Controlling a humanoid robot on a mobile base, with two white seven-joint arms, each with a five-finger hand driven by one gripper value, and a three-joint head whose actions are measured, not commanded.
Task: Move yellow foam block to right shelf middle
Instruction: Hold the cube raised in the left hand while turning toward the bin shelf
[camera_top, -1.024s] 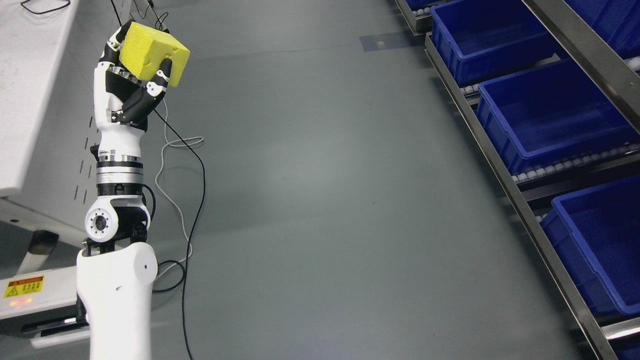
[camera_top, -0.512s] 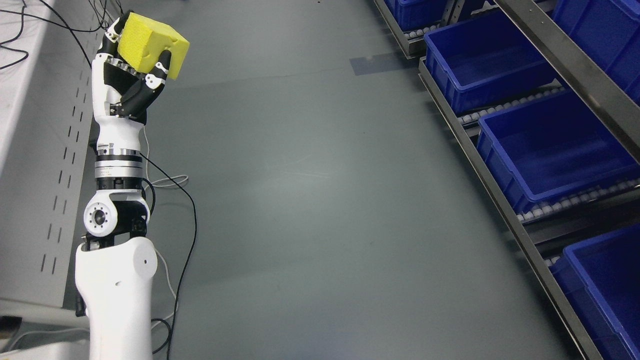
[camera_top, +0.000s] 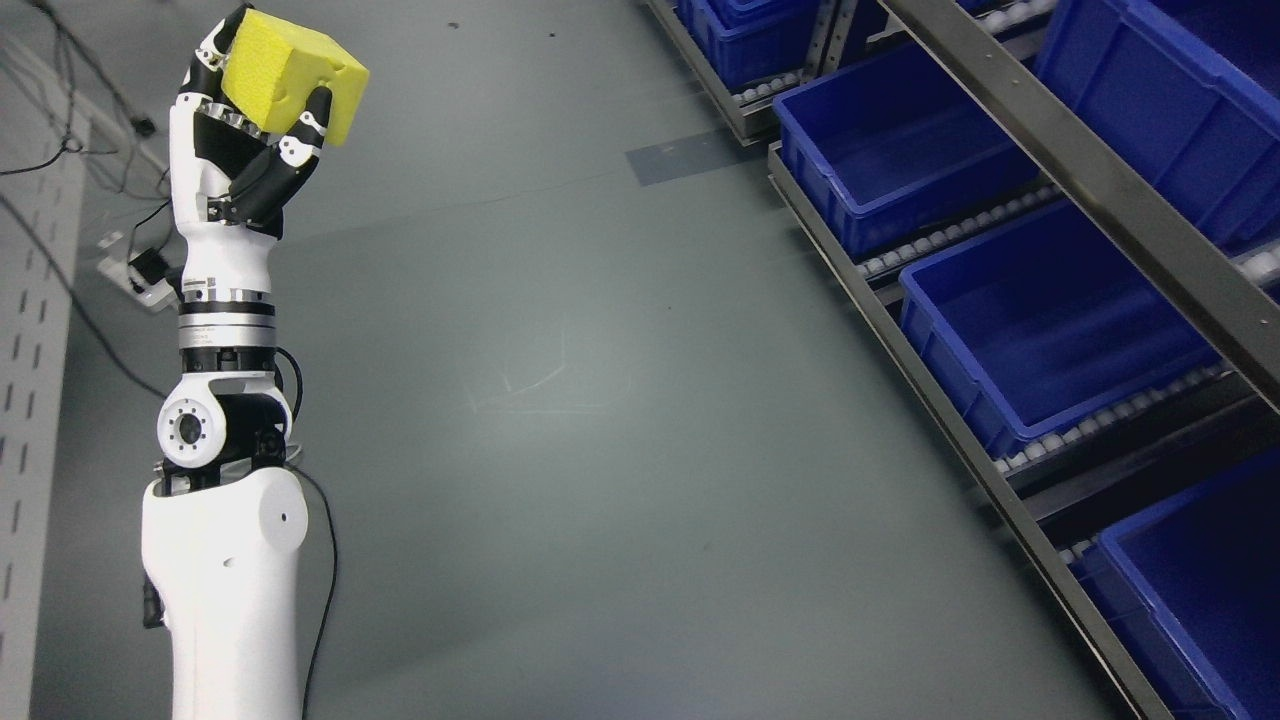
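since before, only the view has swung shelfward; left hand fingers curled round the foam block, shelf far to its right, placing undone.

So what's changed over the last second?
The whole view has swung toward the shelf on the right, so more blue bins show and the white table on the left is mostly out of view: camera motion. The left hand still grips the yellow foam block, held high.
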